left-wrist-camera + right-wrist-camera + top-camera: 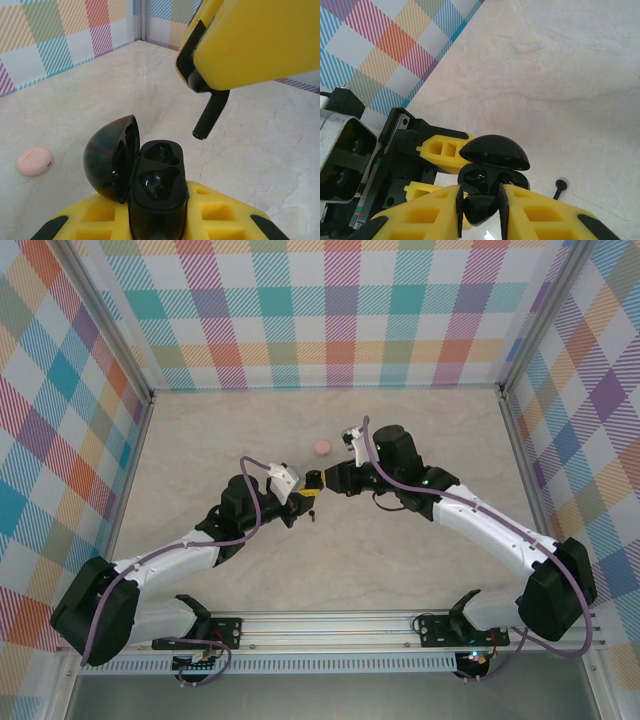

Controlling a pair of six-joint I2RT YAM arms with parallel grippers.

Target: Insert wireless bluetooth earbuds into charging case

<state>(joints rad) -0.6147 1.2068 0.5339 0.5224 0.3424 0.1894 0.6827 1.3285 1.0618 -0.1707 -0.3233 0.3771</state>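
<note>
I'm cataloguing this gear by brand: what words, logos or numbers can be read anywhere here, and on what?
None can be read: the black charging case, the black earbud, the pink case and the yellow fingers show no lettering, logo or number.

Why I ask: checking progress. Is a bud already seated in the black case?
No, both sockets of the open black case show empty, and the black earbud is outside it.

Glossy black plastic is noted on open case [159, 200] and earbud [210, 116]; behind open case, pink case [34, 160] matt; table [260, 150] smooth.
</note>
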